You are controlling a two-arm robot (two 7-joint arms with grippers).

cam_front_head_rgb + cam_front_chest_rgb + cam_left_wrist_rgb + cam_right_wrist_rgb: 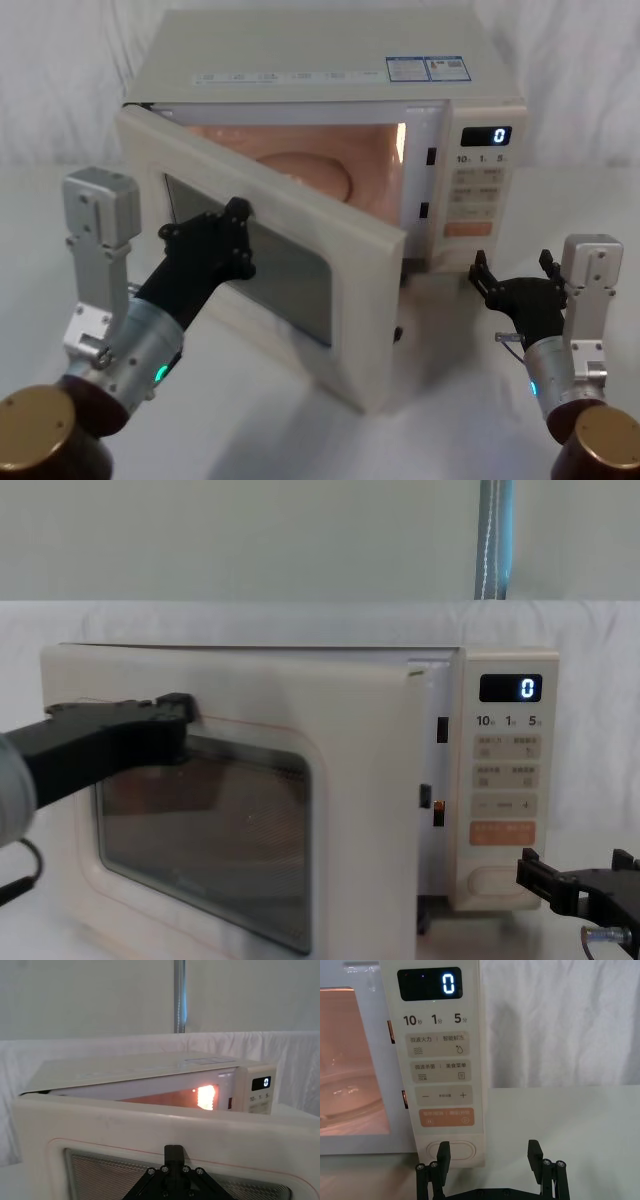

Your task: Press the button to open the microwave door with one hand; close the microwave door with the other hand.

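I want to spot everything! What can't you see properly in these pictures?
- Black left gripper: chest view, fingertips overlap the cream microwave door, so actual contact is unclear.
- Cream microwave cavity: head view, the door covers its lower part.
- Wide cream button: right wrist view, the open black right gripper finger overlaps its edge.

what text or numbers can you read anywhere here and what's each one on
"0": blue digit on the black display of the microwave.
"10", "1", "5": time keys under the display; the small characters beside them read 秒, 分 and 分.
Chinese labels on the cream keys and orange key: too blurred to read.
Stickers on the microwave's top: too small to read.
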